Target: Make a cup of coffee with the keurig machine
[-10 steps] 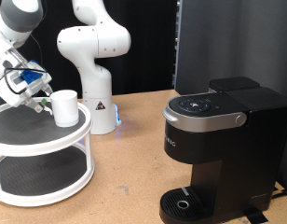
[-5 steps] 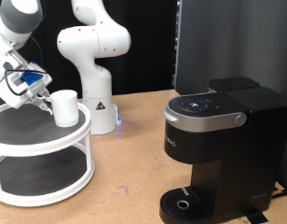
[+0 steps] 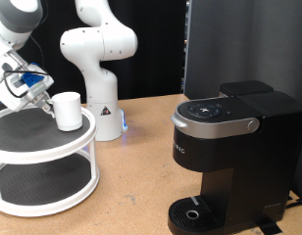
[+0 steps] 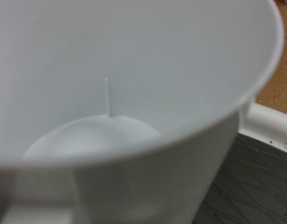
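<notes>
The white cup is held upright just above the top tier of a round white two-tier stand at the exterior view's left. My gripper hangs just to the left of the cup, closed on its handle. In the wrist view the cup fills the picture; its inside is empty, and my fingers do not show there. The black keurig machine stands at the exterior view's right, lid down, with nothing on its round base.
A second white robot arm stands behind the stand, on the wooden table. A grey panel rises behind the machine. The stand's rim and dark mat show in the wrist view.
My gripper has closed on the cup's handle and moved slightly up. The cup has moved slightly up with it; the machine has not moved.
</notes>
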{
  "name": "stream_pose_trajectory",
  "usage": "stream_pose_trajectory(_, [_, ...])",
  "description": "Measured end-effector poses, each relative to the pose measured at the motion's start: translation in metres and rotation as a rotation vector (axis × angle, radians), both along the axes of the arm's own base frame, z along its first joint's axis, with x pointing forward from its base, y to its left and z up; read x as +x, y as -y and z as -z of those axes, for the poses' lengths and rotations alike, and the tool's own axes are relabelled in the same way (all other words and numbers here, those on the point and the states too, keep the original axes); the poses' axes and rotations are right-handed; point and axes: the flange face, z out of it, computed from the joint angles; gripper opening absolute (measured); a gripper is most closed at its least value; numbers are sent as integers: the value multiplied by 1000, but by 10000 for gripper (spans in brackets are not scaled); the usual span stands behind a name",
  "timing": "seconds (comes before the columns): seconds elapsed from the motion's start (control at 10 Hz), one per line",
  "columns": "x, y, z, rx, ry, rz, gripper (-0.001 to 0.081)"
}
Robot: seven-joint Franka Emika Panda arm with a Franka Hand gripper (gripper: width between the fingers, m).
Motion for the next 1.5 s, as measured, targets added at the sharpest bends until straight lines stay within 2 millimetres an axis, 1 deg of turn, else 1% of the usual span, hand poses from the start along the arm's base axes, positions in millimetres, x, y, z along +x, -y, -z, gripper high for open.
stream_pose_trajectory(0.2, [1,0,-9,28,8,-5,71])
stream_pose_trajectory(0.4, [5,-2,-30,58,6,-5,71])
stream_pose_trajectory(0.7, [14,-8,-68,51,9,-32,71])
stream_pose_trajectory(0.8, [15,-9,-75,44,7,-41,71])
stream_pose_trajectory(1.0, [15,-11,-71,51,2,-40,71])
stream_pose_trajectory(1.1, [17,-16,-68,56,-8,-29,71])
stream_pose_trajectory(1.2, [24,-25,-65,51,-12,-7,71])
stream_pose_trajectory(1.5, [53,-60,-57,31,-14,41,71])
